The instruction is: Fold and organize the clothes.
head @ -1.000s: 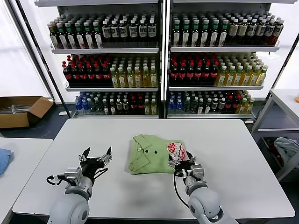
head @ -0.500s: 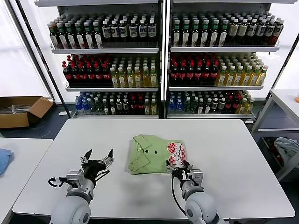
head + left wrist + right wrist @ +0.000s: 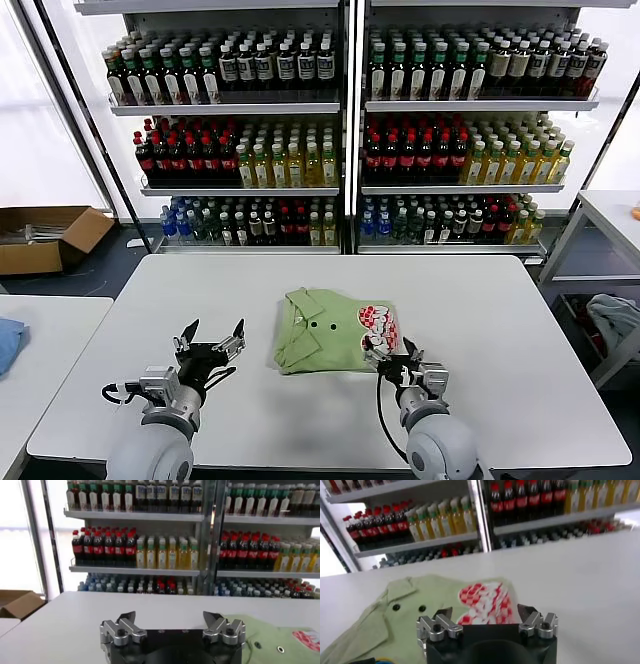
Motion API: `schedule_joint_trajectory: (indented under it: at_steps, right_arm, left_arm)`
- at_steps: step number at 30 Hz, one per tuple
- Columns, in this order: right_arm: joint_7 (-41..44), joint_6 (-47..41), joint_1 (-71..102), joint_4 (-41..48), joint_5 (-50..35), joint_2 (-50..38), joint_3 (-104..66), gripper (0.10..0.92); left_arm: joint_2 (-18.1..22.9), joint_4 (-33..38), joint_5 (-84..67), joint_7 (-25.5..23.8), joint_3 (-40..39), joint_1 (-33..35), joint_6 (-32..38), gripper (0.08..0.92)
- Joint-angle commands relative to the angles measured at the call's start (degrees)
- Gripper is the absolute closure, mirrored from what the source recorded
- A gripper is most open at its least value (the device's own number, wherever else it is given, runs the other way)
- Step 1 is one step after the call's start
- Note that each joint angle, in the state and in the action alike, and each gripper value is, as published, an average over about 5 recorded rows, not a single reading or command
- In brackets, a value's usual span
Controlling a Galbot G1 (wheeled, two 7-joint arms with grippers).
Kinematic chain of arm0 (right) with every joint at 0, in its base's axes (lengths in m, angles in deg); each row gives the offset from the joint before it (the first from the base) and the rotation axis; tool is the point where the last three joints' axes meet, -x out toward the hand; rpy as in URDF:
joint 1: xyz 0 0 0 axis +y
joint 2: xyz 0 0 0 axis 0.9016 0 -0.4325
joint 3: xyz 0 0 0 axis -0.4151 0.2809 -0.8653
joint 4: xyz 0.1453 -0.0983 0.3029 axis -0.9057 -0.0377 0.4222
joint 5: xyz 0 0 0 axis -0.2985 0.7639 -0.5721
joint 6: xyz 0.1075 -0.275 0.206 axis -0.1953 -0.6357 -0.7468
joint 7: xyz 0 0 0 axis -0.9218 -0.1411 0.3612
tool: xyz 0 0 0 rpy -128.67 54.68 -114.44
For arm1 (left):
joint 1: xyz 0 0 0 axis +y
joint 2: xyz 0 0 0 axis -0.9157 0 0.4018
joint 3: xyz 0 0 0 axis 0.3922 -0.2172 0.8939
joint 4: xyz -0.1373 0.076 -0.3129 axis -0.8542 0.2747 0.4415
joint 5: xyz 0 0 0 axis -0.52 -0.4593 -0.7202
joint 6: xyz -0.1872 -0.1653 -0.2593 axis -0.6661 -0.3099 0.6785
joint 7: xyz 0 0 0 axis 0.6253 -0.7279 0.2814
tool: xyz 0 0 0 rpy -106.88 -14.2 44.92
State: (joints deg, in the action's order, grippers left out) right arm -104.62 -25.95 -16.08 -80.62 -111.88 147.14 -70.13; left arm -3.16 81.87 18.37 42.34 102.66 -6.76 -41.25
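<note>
The clothes are one light green polo shirt [image 3: 320, 335], lying folded in the middle of the white table [image 3: 500, 330], collar to the left and the red-and-white graphic [image 3: 378, 322] at its right end. My right gripper [image 3: 396, 350] is open at the shirt's near right corner, just over the graphic [image 3: 487, 597], and holds nothing. In the right wrist view the right gripper [image 3: 484, 611] is spread wide above the shirt [image 3: 405, 617]. My left gripper [image 3: 212, 336] hovers open over bare table left of the shirt. The left wrist view shows the left gripper [image 3: 170, 616] empty, with the shirt [image 3: 280, 640] off to one side.
Shelves of bottles [image 3: 340, 130] stand behind the table. A cardboard box [image 3: 45, 235] lies on the floor at the far left. A blue cloth [image 3: 8, 342] rests on a side table at the left. A pale cloth bundle [image 3: 615, 315] sits under a table at the right.
My right gripper has shifted slightly rightward along the shirt's near right corner. The left gripper has drifted a little nearer. The shirt has not moved.
</note>
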Motion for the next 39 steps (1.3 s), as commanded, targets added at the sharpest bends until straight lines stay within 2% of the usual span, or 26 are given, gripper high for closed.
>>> schedule_joint_trajectory:
  at_steps: [1,4,9,15,24,33,39]
  right_arm:
    - [4.78,2.18,10.27,-11.61,18.42,-7.78,-10.63,0.203]
    - [6.53,3.54,14.14,-11.36,19.04,-8.62,-15.66,0.203]
    - [9.9,2.26,14.85,-10.23,13.94,-8.18,-21.17,0.203]
    - [13.23,3.51,14.24,-10.43,16.59,-6.41,-23.85,0.203]
    - [11.43,3.34,14.19,-11.15,17.61,-5.04,-23.85,0.203]
    - [10.97,3.47,13.62,-9.81,17.46,-6.34,-22.45,0.203]
    - [7.59,6.16,14.15,-10.52,14.78,-5.21,-21.18,0.203]
  left_arm:
    - [-0.29,-0.33,0.23,-1.53,-0.13,-0.37,5.64,0.177]
    - [-0.79,-1.5,0.35,-2.03,-0.93,-1.07,7.26,0.177]
    - [-0.91,-3.38,0.24,-2.22,-1.96,-2.16,8.94,0.177]
    - [-0.22,-5.07,0.27,-2.28,-1.82,-1.01,10.42,0.177]
    - [-0.18,-3.53,1.22,-0.6,-1.85,-0.56,9.65,0.177]
    - [0.02,-0.73,2.51,-2.31,-0.42,0.68,10.83,0.177]
    - [0.55,0.56,2.1,-3.21,0.69,1.69,11.61,0.177]
